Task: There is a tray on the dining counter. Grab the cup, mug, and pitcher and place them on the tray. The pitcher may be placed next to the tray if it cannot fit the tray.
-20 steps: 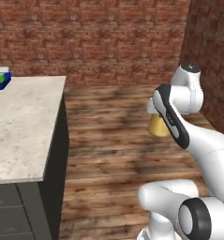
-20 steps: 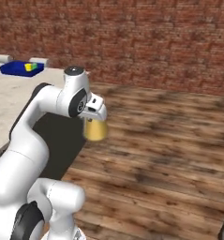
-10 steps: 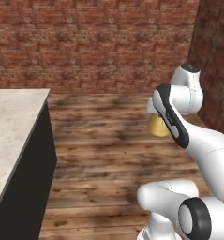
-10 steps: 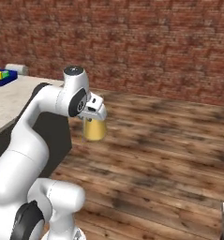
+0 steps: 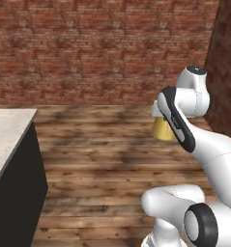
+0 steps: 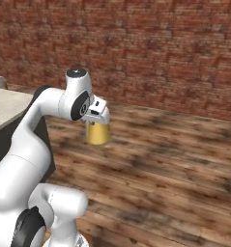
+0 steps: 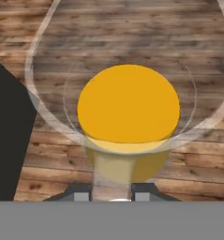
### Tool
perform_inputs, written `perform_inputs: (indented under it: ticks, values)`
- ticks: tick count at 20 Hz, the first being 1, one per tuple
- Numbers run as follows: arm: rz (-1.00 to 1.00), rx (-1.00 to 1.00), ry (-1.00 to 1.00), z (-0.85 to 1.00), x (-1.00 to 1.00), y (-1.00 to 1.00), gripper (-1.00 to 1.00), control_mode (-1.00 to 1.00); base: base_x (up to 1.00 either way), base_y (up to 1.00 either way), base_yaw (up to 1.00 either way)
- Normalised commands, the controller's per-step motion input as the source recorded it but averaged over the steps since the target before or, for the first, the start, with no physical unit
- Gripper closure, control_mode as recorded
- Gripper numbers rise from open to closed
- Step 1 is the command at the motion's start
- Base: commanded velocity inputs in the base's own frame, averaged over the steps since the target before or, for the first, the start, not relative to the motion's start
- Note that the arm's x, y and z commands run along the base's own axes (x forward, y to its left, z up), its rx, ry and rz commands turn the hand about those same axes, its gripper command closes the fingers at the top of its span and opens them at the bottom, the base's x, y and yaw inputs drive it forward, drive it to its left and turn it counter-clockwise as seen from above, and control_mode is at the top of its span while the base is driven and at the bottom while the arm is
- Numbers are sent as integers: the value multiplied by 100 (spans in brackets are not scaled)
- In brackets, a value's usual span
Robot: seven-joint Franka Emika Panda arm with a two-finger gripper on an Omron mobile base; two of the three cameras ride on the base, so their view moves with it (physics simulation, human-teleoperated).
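My gripper (image 6: 98,118) is shut on the pitcher (image 6: 97,134), a clear glass vessel with amber-orange liquid, and holds it by the handle above the wooden floor. In the left base view the pitcher (image 5: 163,130) shows partly behind my forearm. The hand view looks straight down into the pitcher (image 7: 128,105), with my gripper (image 7: 108,194) clamped on its handle. A corner of the dining counter (image 5: 6,130) lies at the left, and its pale top (image 6: 3,105) also shows in the right base view. The tray, cup and mug are out of view.
A red brick wall (image 5: 97,48) closes off the back, with a darker wall (image 5: 228,62) at the right. Brown wooden floor (image 6: 175,159) stretches wide ahead and to the right. The counter's dark side (image 5: 20,193) stands close on the left.
The whole picture has shifted as the base moved: the counter slid to the left edge and the blue tray left the views. The arm keeps the pitcher held the same way.
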Motion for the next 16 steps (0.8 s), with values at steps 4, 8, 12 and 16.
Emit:
perform_inputs:
  ticks: [4, 8, 12, 16]
  values:
    - [0, 0, 0, 0, 0, 0, 100, 100, 100, -47, 15]
    - [0, 0, 0, 0, 0, 0, 100, 100, 100, -39, 14]
    - [0, 0, 0, 0, 0, 0, 100, 100, 100, -33, 14]
    - [0, 0, 0, 0, 0, 0, 100, 100, 100, -37, 14]
